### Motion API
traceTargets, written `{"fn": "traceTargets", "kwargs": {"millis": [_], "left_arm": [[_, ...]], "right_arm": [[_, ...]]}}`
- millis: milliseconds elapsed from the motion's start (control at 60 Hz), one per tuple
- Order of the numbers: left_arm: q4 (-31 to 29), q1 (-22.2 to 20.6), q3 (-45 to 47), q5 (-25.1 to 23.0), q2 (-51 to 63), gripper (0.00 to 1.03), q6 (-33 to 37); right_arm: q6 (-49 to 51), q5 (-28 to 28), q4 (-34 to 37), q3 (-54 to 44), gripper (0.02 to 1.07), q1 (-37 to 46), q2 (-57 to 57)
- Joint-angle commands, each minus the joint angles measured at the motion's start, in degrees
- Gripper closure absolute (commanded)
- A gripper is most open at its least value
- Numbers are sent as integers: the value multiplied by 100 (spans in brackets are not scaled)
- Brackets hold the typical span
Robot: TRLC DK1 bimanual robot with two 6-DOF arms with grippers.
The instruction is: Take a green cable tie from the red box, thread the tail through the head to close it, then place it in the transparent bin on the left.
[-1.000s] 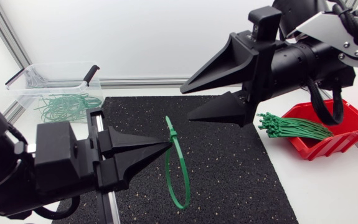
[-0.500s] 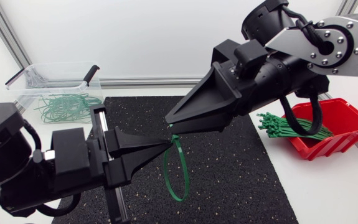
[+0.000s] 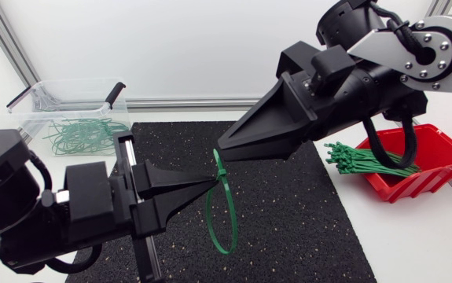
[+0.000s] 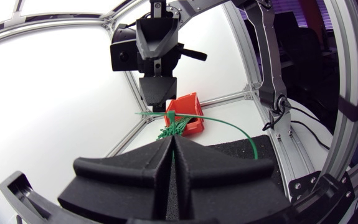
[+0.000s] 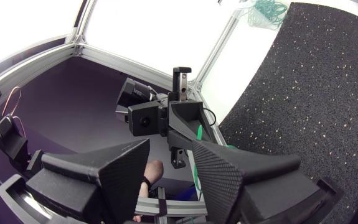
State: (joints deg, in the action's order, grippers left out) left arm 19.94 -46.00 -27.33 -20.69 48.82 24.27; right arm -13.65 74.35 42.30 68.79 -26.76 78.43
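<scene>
My left gripper [image 3: 212, 183] is shut on a green cable tie [image 3: 229, 228] over the black mat. The tie hangs as a loop below the fingertips, and its head sticks up just above them. In the left wrist view the tie [image 4: 228, 122] curves away from the shut gripper [image 4: 173, 138]. My right gripper [image 3: 222, 148] comes in from the right, its tips right at the tie's head. In the right wrist view its fingers stand apart [image 5: 171, 146], with the tie [image 5: 198, 132] just ahead of them and untouched. The red box [image 3: 438, 149] holds a bundle of green ties [image 3: 367, 161].
The transparent bin [image 3: 68, 98] stands at the back left with several closed green ties [image 3: 84, 134] in it. The black mat [image 3: 304, 220] covers the middle of the table. The red box sits on the white tabletop at the mat's right edge.
My right gripper swung down and to the left, up to the tie's head, and its fingers narrowed. My left gripper kept its hold on the tie and barely moved.
</scene>
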Motion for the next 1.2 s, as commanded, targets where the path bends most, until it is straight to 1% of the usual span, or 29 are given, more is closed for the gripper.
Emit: {"fn": "traceTargets", "kwargs": {"millis": [0,233,817,867,967,1017,1050,1183], "left_arm": [[80,-76,-97,21,58,100,139],[71,-234,-97,126,-4,100,139],[-34,-296,-167,232,-92,100,148],[-34,-331,-167,276,-92,100,148],[-43,-357,-158,302,-83,100,148],[-43,-375,-158,311,-83,100,148],[-43,-384,-158,329,-83,100,139],[-61,-392,-141,337,-83,100,139]], "right_arm": [[82,10,94,55,54,92,-47],[231,1,94,-6,54,92,190],[425,-43,85,-279,54,-127,225],[460,-52,76,-288,61,-110,199],[477,-52,41,-296,80,-48,163],[486,-52,6,-305,86,-22,137],[486,-52,-3,-305,88,-13,128],[486,-61,-3,-305,88,13,76]]}}
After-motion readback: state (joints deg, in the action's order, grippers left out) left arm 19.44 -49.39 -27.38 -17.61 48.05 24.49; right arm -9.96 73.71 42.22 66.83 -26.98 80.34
